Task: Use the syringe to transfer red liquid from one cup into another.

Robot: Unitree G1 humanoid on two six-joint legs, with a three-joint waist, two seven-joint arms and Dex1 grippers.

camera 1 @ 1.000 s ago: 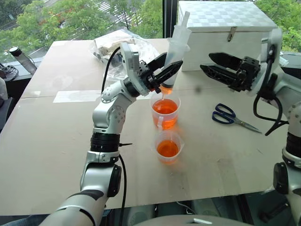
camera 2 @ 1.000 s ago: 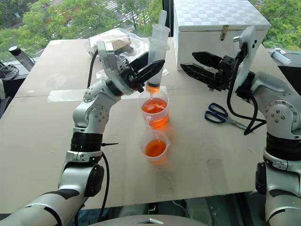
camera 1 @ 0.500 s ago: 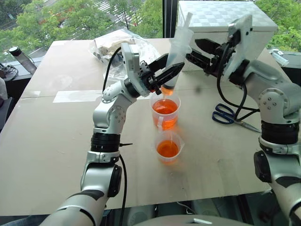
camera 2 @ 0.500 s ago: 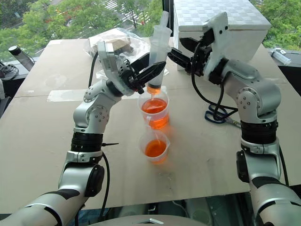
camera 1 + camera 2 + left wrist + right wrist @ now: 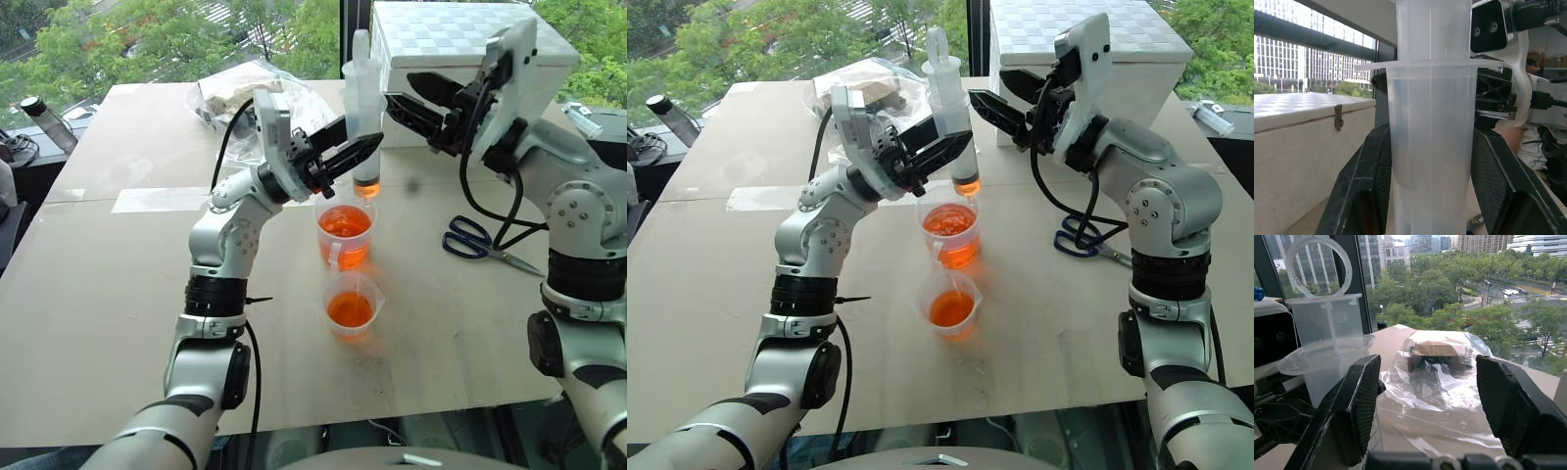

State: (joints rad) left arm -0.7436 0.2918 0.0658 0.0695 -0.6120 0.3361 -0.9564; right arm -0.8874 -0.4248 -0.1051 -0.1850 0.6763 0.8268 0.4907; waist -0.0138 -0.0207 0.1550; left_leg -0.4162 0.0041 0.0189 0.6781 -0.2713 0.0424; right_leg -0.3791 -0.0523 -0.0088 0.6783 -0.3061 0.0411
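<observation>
Nearest, below the left claw (image 5: 364, 149), sits the short flared clear plastic cup (image 5: 352, 305), then the taller handled clear beaker (image 5: 345, 233) of orange-red liquid (image 5: 344, 223). That claw is clamped on the big clear plastic syringe (image 5: 364, 122), upright, tip over the beaker. Beyond, the right claw (image 5: 399, 106) gapes beside the plunger; I'd grip its top squarely. No readable writing.

The right gripper (image 5: 404, 100) is hanging with its fingers spread, just beside the plunger top of the syringe (image 5: 363, 117), with a narrow gap showing between them. Right behind it the white box (image 5: 460, 59) is blocking the way back. Beneath the left gripper (image 5: 364, 152), the handled cup (image 5: 344, 233) and the shorter cup (image 5: 352, 305) are standing in line. Bare table (image 5: 108, 284) is lying open to that gripper's left; scissors (image 5: 485, 243) are lying below the right one.
</observation>
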